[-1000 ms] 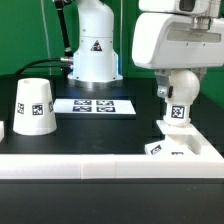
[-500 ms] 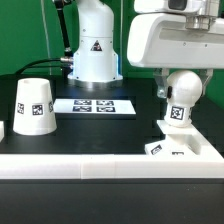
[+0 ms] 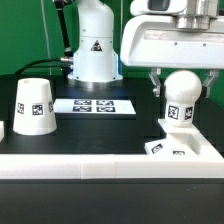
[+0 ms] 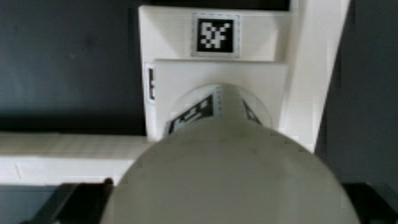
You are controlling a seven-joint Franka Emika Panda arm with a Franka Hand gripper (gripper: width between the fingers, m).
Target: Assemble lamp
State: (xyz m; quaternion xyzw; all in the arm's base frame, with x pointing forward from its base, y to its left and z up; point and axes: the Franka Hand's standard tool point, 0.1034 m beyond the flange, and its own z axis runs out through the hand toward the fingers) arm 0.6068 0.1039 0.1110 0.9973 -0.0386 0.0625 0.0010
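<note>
Three lamp parts, all rigid white plastic; my guess is light, hard and a bit slick.

The shade (image 3: pixel 32 106) sits at the exterior view's left, wide end down, untouched and well apart from the rest. It's hollow and tapered, so I'd pinch the wall near the narrow top, since a squeeze lower down could slide off.

The marker board (image 3: pixel 95 105) lies flat behind it, mid-table.

The bulb (image 3: pixel 181 110) stands upright on the base (image 3: pixel 178 148) at the exterior view's right, just behind the white border wall (image 3: pixel 100 165). Best hold is probably the round head above the straight cylinder; the dome itself stays put between the pads.

The gripper (image 3: pixel 180 88) hangs over the bulb head with the jaws spread to either side. There's a dark finger pad against the bulb on the exterior view's left side, and it reads as clamping, not released.

Hard to see:
- The bulb-to-base joint isn't visible, so I can't tell how deep it's seated.
- In the wrist view the bulb (image 4: pixel 222 170) is a blur that fills the lower middle of the frame and covers part of the base (image 4: pixel 249 75).
- Fingertip contact on the far side isn't resolvable.
</note>
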